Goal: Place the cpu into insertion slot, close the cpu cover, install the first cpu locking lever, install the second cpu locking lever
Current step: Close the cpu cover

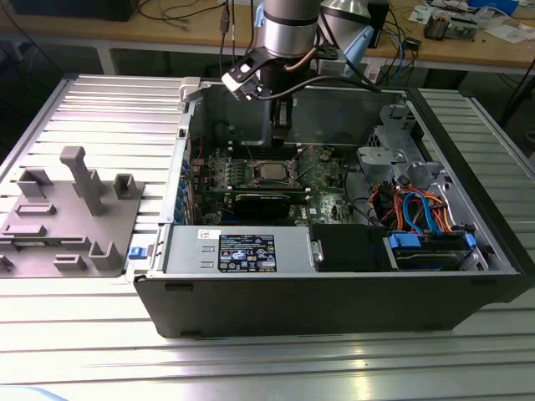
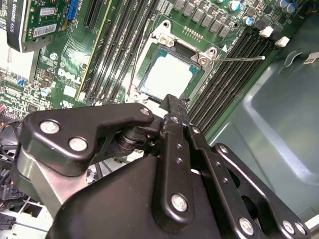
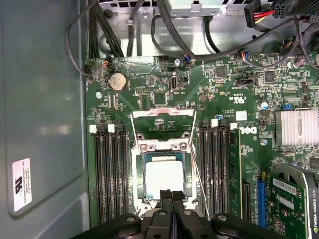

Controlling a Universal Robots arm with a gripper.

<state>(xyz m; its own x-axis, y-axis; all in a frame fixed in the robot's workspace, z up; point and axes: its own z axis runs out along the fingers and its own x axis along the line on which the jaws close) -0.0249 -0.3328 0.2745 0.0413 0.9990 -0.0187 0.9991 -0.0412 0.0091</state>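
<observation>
Nearest us, our pincer (image 3: pixel 172 195) is clenched on nothing at the rim of the insertion slot (image 3: pixel 140 185), where the cpu (image 3: pixel 163 175), a flat square with a pale silver top, lies seated, light, stiff and, we judge, best held by its edges, with the cpu cover (image 3: pixel 163 123) flipped open beyond.

Flat silver square cpu (image 3: pixel 163 175) sits in the silver-rimmed insertion slot (image 3: pixel 138 169). Thin silver cpu cover (image 3: pixel 163 113) is flipped back off one side. Black gripper (image 3: pixel 172 195), fingers together, is at the opposite side.

White printed sticker (image 3: pixel 21 184) on the grey case wall (image 3: pixel 50 89); black-and-blue printed label (image 1: pixel 247 252) on the silver metal box (image 1: pixel 188 251); white lettering (image 3: pixel 246 132) on the green motherboard (image 3: pixel 149 79).
</observation>
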